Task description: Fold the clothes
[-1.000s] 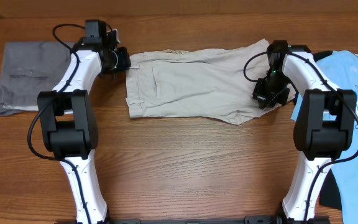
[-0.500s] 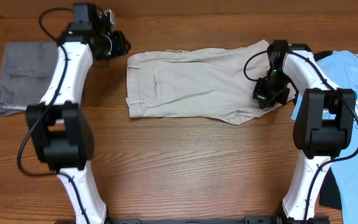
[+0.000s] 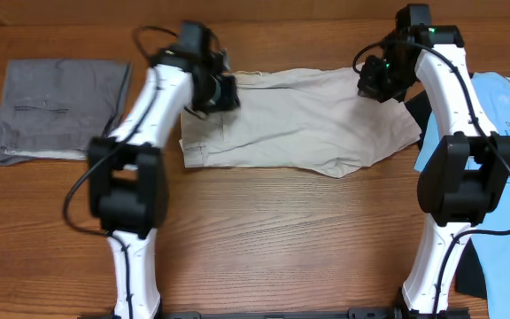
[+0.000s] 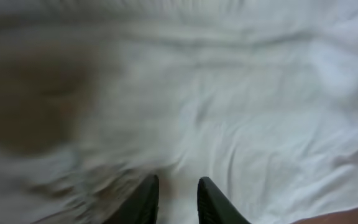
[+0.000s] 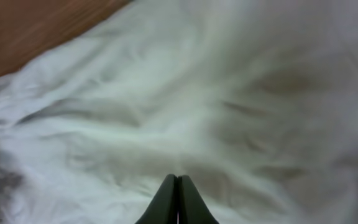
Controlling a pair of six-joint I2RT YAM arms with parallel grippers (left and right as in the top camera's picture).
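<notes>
Khaki trousers lie flat on the wooden table, folded lengthwise into one long band. It runs from 9 o'clock to 3 o'clock across the far half of the tabletop. We see the waistband at the 9 o'clock end. The leg ends are at the 3 o'clock end, where the cloth is rumpled and its edge uneven.

Over the 12 o'clock corner of the waistband end we find the left gripper. In the blurred left wrist view its two dark fingers stand a narrow gap apart, with pale cloth filling the picture beyond them. We cannot tell whether they touch the fabric or have any of it between them.

At the 12 o'clock edge of the leg end sits the right gripper. In the right wrist view its fingers are pressed tight together with no gap, pointing at creased cloth. A strip of bare wood shows at 10 o'clock in that view. Whether a fold is caught between the tips we cannot tell.

Further out at 9 o'clock, apart from the waistband, a pair of grey folded trousers lies flat. At 3 o'clock, just beyond the right arm, a light blue T-shirt with white lettering is spread at the table's edge. A dark cloth lies at 9 o'clock of it.
</notes>
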